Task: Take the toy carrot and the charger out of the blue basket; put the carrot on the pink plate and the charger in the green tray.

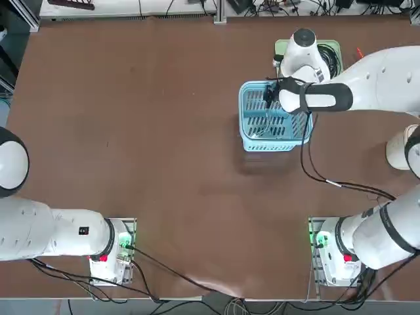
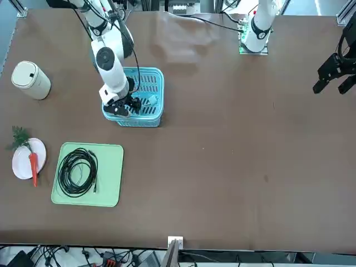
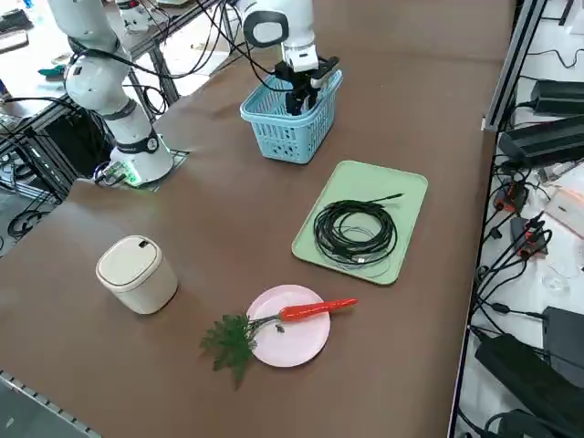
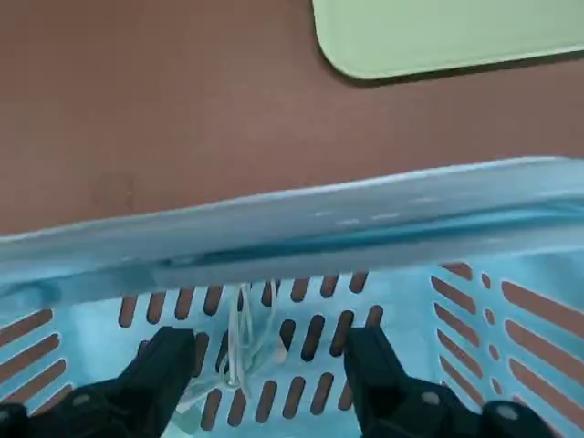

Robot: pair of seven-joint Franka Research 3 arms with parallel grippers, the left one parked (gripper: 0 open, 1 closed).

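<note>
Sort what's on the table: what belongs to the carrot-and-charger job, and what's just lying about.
Part of the job:
- blue basket
- charger, in the basket
- toy carrot, lying on the pink plate
- green tray
- right gripper, open, down inside the basket

Just lying about:
- coiled black cable, in the green tray
- cream lidded bin, on the table

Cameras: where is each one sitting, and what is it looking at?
Top: overhead, looking down; both arm bases show.
Front: across the table, facing the robot's arms.
Right side: raised, looking diagonally over the pink plate and green tray.
Right wrist: on the arm; the right gripper is open inside the blue basket.
All share that basket.
</note>
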